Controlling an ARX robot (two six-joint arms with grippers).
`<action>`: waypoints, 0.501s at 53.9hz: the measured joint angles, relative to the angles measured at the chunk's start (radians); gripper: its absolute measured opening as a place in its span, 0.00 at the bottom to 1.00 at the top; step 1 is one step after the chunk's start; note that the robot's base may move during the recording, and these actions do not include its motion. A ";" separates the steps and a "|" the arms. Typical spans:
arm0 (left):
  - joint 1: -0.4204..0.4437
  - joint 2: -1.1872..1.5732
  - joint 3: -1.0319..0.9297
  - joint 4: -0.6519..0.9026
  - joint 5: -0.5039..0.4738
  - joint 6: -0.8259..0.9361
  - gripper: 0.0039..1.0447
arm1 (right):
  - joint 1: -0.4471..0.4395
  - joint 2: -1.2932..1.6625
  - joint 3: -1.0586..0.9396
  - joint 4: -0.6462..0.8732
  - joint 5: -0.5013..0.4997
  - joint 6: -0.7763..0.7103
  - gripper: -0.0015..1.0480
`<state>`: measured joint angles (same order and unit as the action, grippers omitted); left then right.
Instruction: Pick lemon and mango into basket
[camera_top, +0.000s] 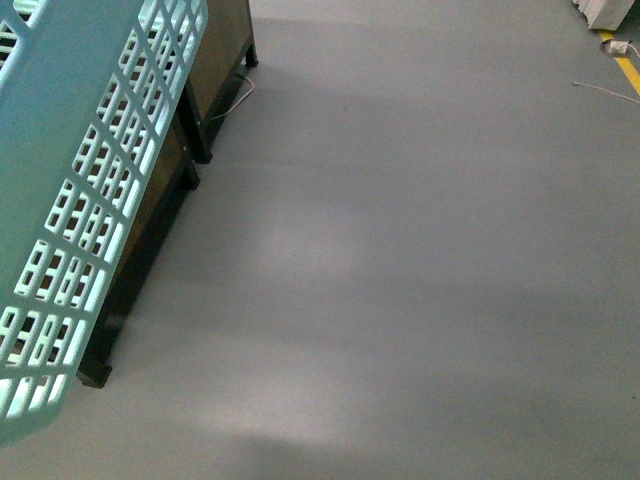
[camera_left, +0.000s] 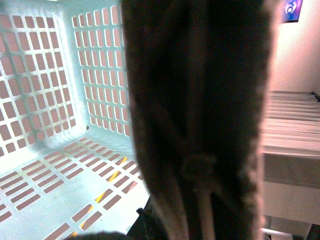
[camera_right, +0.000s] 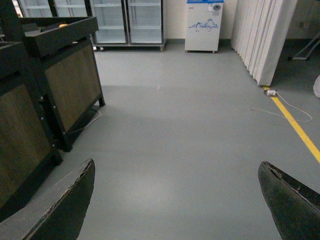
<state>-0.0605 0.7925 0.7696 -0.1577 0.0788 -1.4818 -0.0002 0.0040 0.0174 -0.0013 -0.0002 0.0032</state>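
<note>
- Grey floor (camera_top: 400, 250), smooth and faintly shiny, spreads away from the near table (camera_top: 150, 250) across most of the front view and the right wrist view.
- Dark in its frame and brown in its wood side panels, the near table (camera_right: 20, 135) stands on the floor. A second table (camera_right: 72, 75) of the same make stands just beyond it.
- Glass-door fridges (camera_right: 127, 22) line the back wall, well beyond the near table.
- White pleated partition (camera_right: 260, 40) stands across the floor, well apart from the near table.
- White cabinet (camera_right: 202, 25) with a blue picture stands against the back wall, also well apart from the near table.
- Light turquoise basket (camera_top: 90, 200) is tilted and overlaps the near table in the front view, hiding most of it. I cannot tell whether they touch. The left wrist view looks into the basket (camera_left: 45, 75) at its slotted walls and floor.
- Dark blurred shape (camera_left: 200, 120) sits close to the lens and covers the middle of the left wrist view, so I cannot tell whether the left gripper is open or closed.
- Right gripper (camera_right: 176, 163) is over the floor beside the near table. Its two dark fingers (camera_right: 65, 210) are spread wide, with only floor showing between them.
- Yellow line (camera_right: 295, 125) runs along the floor, well apart from the near table.
- White cable (camera_right: 285, 107) lies beside that line.
- Small orange spot (camera_right: 62, 25) sits on top of the second table, beyond the near table. It is too small to tell what it is.
</note>
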 joint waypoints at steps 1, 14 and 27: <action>0.000 0.000 0.000 0.000 0.001 0.000 0.04 | 0.000 0.000 0.000 0.000 0.000 0.000 0.92; 0.000 0.000 0.000 0.000 0.000 0.000 0.04 | 0.000 0.000 0.000 0.000 0.000 0.000 0.92; 0.000 0.000 0.000 0.000 0.000 0.000 0.04 | 0.000 0.000 0.000 0.000 0.000 0.000 0.92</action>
<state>-0.0605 0.7925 0.7696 -0.1577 0.0788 -1.4818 -0.0002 0.0040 0.0174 -0.0013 0.0002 0.0032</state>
